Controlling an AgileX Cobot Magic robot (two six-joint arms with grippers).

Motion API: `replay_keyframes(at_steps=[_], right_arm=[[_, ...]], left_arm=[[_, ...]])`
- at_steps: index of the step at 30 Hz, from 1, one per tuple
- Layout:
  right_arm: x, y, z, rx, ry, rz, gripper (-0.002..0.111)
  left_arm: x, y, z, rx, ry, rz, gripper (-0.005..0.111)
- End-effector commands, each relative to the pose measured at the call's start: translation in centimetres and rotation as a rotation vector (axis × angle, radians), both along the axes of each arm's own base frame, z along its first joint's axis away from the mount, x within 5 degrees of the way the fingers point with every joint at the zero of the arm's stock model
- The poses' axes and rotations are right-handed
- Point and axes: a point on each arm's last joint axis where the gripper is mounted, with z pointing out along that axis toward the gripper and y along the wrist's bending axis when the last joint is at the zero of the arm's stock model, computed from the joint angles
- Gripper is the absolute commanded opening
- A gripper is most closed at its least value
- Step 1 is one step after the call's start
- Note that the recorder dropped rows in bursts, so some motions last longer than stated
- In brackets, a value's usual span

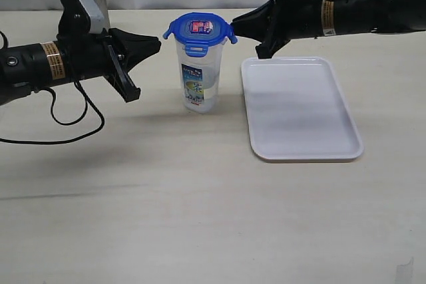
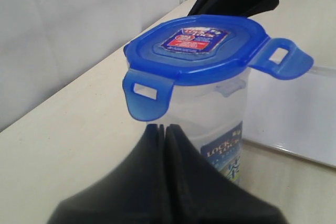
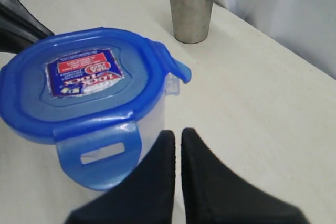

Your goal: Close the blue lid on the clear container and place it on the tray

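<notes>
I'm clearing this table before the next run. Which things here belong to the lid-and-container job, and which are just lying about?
Belong to the job:
- blue lid, sitting on top of the container with its flaps sticking out
- clear container
- white tray, beside the container

Just lying about:
- steel cup, at the back

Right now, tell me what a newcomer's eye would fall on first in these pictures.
The blue lid sits on the clear container mid-table, its flaps sticking outward. The shut left pincer and right pincer point at it from either side, close to the lid. The white tray lies beside the container, on the right pincer's side.
</notes>
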Motion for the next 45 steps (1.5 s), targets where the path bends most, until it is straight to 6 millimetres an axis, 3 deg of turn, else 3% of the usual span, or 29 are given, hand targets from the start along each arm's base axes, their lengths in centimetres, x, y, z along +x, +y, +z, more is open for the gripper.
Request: replay_keyframes(at_steps=[1,36,45], right_arm=[[-0.2,0.1,-0.1,-0.02,0.005,0.031,0.004],[-0.2,-0.1,1.0,-0.032,-0.003,-0.01,0.004],[-0.1,-0.3,1.2,-0.039,-0.01,-0.032,0.004]], left_arm=[[-0.1,0.0,-0.1,-0.005,0.006,0.007,0.0],[0.4,0.3,0.2,-0.025,-0.025,0.068,0.0],[-0.1,0.0,0.0,-0.004,-0.021,-0.003,0.0]])
